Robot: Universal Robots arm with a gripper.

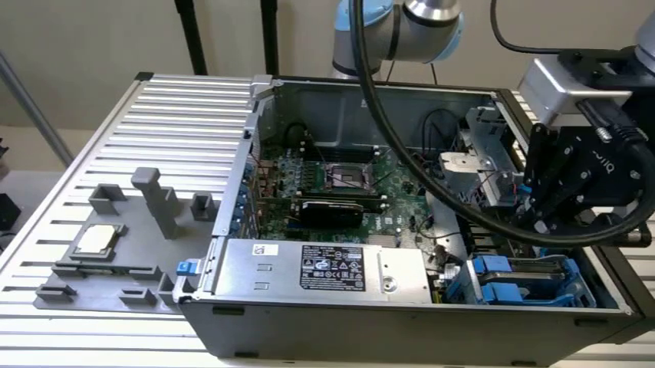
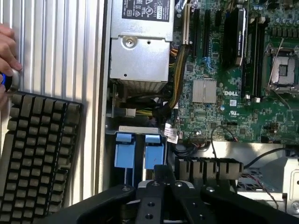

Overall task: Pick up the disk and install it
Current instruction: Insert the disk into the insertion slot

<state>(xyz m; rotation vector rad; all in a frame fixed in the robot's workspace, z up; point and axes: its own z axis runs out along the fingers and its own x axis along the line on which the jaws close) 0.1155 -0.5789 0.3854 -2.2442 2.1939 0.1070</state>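
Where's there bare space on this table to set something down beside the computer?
Bare ribbed table lies beyond the grey fixture, up to the case wall. Another bare strip runs between the keyboard and the case. Inside the case it is crowded: motherboard, power supply, and the gripper by the blue cage.

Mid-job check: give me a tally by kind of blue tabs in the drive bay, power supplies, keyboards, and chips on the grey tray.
Blue tabs: 2
Power supply: 1
Keyboard: 1
Chip: 1
Total: 5
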